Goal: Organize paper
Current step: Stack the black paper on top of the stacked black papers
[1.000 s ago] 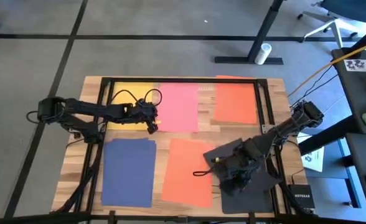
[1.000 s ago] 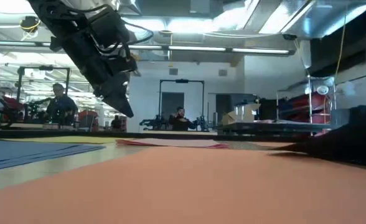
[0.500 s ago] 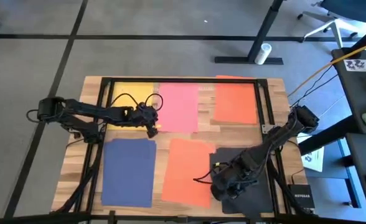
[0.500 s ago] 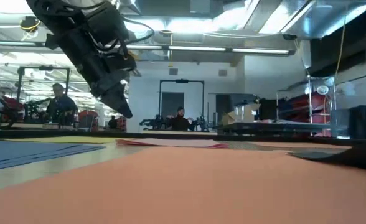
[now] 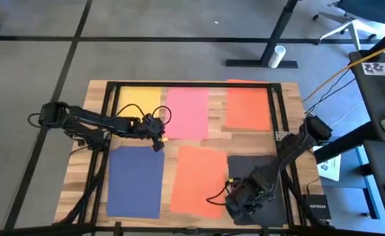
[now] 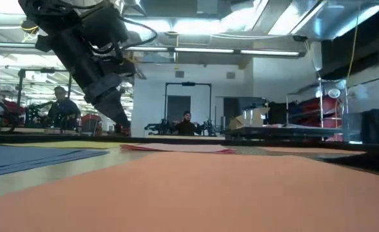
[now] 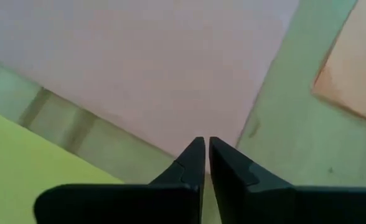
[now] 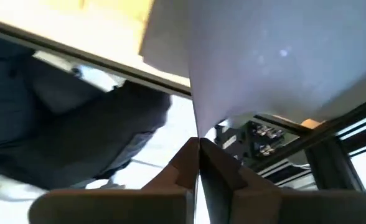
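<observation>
table: wooden top (image 5: pixel 215 141) with a black frame around it, coloured sheets laid out in two rows.
far row: yellow sheet (image 5: pixel 137 105) on the left, pink sheet (image 5: pixel 187 113) in the middle, orange sheet (image 5: pixel 248 109) on the right, all lying flat and apart from one another.
near row: navy blue sheet (image 5: pixel 135 181) on the left, a second orange sheet (image 5: pixel 198 180) in the middle, black sheet (image 5: pixel 258 190) on the right, partly under the right arm.
left gripper: (image 5: pixel 157 136) low over the wood between the yellow and pink sheets, just by the pink sheet's near left corner; its own camera shows the two fingers (image 7: pixel 192 165) pressed nearly together with nothing between them, the pink sheet ahead and the yellow one off to one side.
right gripper: (image 5: pixel 239 200) down at the near edge of the table, at the black sheet's near left corner; fingers pinched together on the thin edge of a dark sheet (its wrist camera shows that sheet rising straight out from between the tips (image 8: pixel 198 163)).
room: people (image 6: pixel 60 106) sit far behind the table in the low view.
</observation>
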You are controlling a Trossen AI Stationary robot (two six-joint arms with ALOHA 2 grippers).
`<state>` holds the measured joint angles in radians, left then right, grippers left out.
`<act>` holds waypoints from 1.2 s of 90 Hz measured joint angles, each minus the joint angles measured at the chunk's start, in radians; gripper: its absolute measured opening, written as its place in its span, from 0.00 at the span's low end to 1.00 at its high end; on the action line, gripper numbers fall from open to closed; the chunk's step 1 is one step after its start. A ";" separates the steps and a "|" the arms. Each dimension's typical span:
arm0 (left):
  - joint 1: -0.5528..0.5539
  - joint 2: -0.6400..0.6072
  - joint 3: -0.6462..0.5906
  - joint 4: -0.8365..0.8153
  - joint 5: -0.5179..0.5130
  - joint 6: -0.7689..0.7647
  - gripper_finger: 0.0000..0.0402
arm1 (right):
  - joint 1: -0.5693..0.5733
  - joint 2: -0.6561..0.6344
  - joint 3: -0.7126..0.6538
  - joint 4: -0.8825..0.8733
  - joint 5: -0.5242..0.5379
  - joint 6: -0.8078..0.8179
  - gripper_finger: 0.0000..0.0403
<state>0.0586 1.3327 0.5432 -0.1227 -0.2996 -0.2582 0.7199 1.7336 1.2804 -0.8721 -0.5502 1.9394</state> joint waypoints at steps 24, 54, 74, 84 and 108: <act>-0.031 0.000 -0.022 0.011 -0.001 -0.028 0.02 | 0.061 -0.001 0.000 -0.014 -0.003 0.068 0.00; -0.062 0.000 -0.029 0.007 0.000 -0.044 0.02 | 0.066 -0.001 0.000 -0.037 0.051 0.080 0.13; -0.062 0.000 -0.029 0.006 -0.001 -0.044 0.02 | 0.065 -0.001 0.000 -0.037 0.062 0.074 0.43; -0.062 0.000 -0.029 0.006 0.000 -0.042 0.02 | 0.065 -0.001 0.000 -0.038 0.062 0.072 0.50; -0.062 0.000 -0.029 0.003 0.000 -0.042 0.02 | 0.066 -0.001 0.000 -0.052 0.069 0.069 0.51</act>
<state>-0.0032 1.3327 0.5140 -0.1198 -0.3000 -0.3000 0.7856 1.7329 1.2808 -0.9237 -0.4810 2.0087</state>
